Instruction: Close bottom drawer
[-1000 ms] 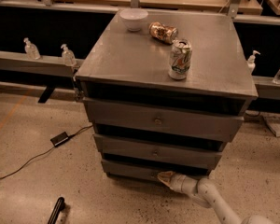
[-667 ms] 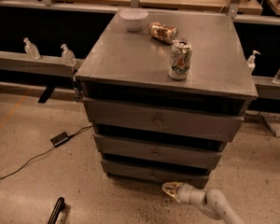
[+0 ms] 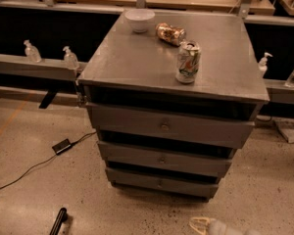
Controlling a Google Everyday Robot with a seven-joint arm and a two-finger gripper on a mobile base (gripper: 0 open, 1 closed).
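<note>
The grey cabinet [image 3: 137,67] stands mid-frame with three drawers. The bottom drawer [image 3: 161,182] is the lowest one, a plain grey front with a small round knob [image 3: 160,183]; its front sits close in under the middle drawer [image 3: 162,159], with only a thin dark gap above it. My gripper [image 3: 198,224] is low at the bottom edge of the view, on the floor side in front of and to the right of the bottom drawer, apart from it. Its pale fingers [image 3: 202,221] point left and hold nothing.
On the cabinet top are a white bowl [image 3: 139,19], a can lying on its side [image 3: 170,33] and an upright can [image 3: 188,61]. A black cable with a small box [image 3: 62,146] lies on the floor at left. A dark object [image 3: 58,221] lies bottom left.
My gripper has drawn back from the bottom drawer's front, moving down and away toward the bottom edge of the view. The bottom drawer's front has not visibly moved.
</note>
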